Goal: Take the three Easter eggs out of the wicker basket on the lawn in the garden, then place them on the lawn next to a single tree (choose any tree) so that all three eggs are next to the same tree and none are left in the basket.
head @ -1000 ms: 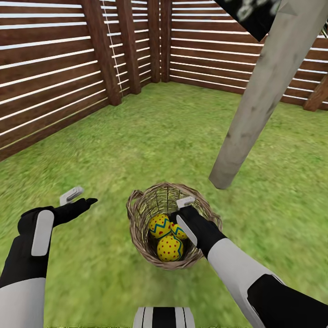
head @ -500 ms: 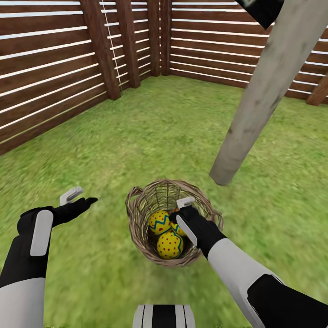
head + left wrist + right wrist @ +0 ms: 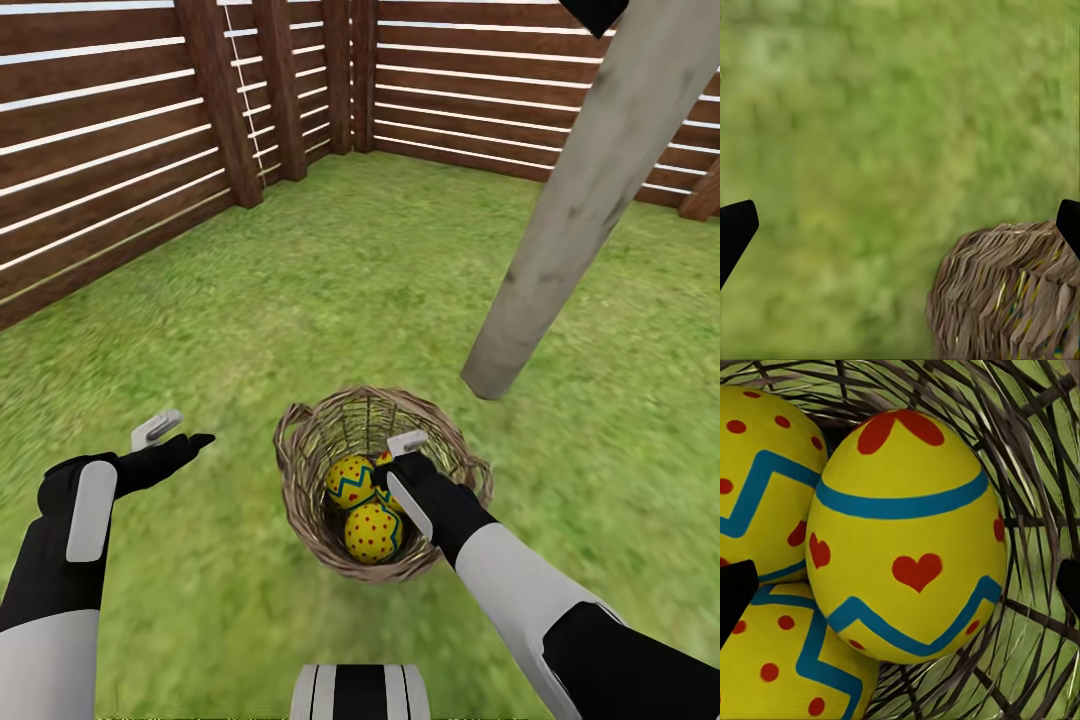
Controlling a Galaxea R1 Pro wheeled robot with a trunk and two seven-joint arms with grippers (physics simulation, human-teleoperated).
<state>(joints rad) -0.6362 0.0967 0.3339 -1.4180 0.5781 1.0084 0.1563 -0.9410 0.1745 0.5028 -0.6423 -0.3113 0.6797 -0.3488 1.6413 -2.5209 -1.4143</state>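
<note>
Third of the Easter eggs (image 3: 386,498) mostly hidden behind the right gripper (image 3: 398,460) inside the wicker basket (image 3: 305,500); tree (image 3: 575,205) cut off above the trunk; basket (image 3: 1009,296) cropped and lawn (image 3: 885,135) blurred in left wrist view

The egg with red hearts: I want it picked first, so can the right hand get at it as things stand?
Probably yes. The right hand is already down inside the wicker basket, open, with the heart egg straight ahead between its fingers. Two other eggs crowd one side; the basket wall is close on the other.
</note>
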